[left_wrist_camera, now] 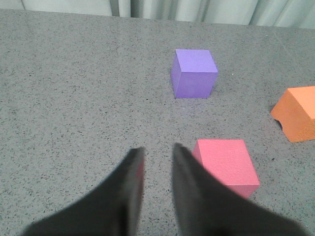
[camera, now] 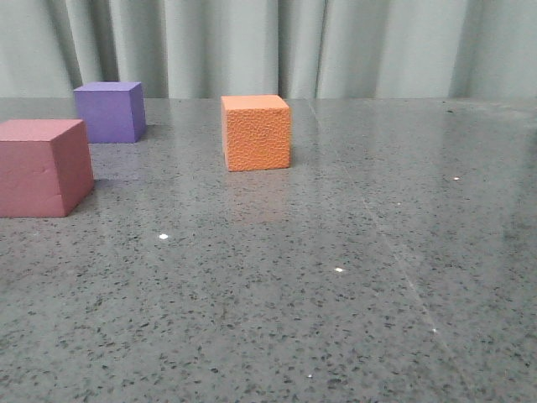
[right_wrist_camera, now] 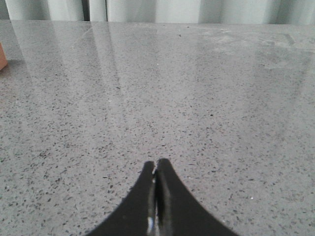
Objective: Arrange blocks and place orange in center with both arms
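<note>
Three foam cubes stand on the grey speckled table. The orange cube (camera: 256, 133) is near the middle at the back. The purple cube (camera: 109, 112) is at the back left. The pink-red cube (camera: 44, 166) is at the left edge, nearer. Neither gripper shows in the front view. In the left wrist view my left gripper (left_wrist_camera: 157, 150) is open and empty above bare table, with the pink-red cube (left_wrist_camera: 225, 164) just beside one finger, the purple cube (left_wrist_camera: 194, 73) beyond, and the orange cube (left_wrist_camera: 297, 114) with its notch. My right gripper (right_wrist_camera: 156, 162) is shut and empty over bare table.
A pale curtain (camera: 268, 46) hangs behind the table's far edge. A sliver of the orange cube (right_wrist_camera: 2, 56) shows at the edge of the right wrist view. The speckled table top (camera: 336, 277) stretches to the right and front of the cubes.
</note>
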